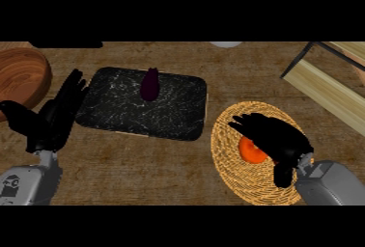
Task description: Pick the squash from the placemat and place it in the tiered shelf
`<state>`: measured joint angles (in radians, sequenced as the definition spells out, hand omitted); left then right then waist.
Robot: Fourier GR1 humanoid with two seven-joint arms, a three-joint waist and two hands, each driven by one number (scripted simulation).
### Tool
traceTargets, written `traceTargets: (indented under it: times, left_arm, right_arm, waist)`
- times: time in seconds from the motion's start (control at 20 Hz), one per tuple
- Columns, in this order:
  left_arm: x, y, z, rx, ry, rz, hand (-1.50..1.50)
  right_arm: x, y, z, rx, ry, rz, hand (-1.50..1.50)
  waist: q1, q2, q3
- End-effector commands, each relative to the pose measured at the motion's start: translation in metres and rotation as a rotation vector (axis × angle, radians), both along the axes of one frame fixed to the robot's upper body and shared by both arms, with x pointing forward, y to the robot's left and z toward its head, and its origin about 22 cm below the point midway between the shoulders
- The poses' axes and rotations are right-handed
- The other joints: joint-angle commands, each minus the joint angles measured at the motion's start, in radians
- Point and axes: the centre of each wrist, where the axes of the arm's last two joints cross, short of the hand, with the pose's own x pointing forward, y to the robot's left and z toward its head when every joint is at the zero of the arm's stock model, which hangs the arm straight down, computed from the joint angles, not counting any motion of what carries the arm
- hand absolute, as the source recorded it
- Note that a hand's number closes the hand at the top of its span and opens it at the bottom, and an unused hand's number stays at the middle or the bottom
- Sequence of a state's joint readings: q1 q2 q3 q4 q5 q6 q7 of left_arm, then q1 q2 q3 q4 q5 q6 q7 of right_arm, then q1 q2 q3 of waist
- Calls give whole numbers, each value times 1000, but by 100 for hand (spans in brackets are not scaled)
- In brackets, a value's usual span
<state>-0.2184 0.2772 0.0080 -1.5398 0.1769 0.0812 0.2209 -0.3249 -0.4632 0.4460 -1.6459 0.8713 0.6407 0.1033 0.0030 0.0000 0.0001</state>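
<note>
Right hand (274,137) curls down over the round orange squash (250,150) on the woven yellow placemat (235,178) to grasp it for the light wooden tiered shelf (324,87); left hand (53,120) is held open above the tabletop.

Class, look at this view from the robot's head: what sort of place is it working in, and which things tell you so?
Probably a kitchen counter: a wooden bowl, a dark tray holding an eggplant, and a woven placemat with an orange squash on a wood-grain worktop.
</note>
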Motion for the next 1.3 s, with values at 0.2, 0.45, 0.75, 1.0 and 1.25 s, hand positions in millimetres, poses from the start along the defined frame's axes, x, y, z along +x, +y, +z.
traceTargets:
  times: [0.2,0.45,0.75,1.0,1.25]
  left_arm:
    - [0,9,-9,14,7,3,0]
    - [11,10,-1,10,-8,-4,0]
    - [15,17,6,-3,11,11,0]
    - [15,-3,-5,6,-1,3,0]
    - [11,15,-8,12,3,37,0]
  right_arm:
    - [6,8,-28,-2,24,-17,-150]
    - [17,11,-47,-20,66,-9,-150]
    - [12,5,-72,-45,58,25,150]
    - [29,1,-79,15,-52,117,150]
    - [-10,-2,-70,111,-98,76,150]
  waist:
    - [-2,0,0]
    - [-1,1,0]
    - [-2,0,0]
    - [1,2,0]
    - [-15,-2,0]
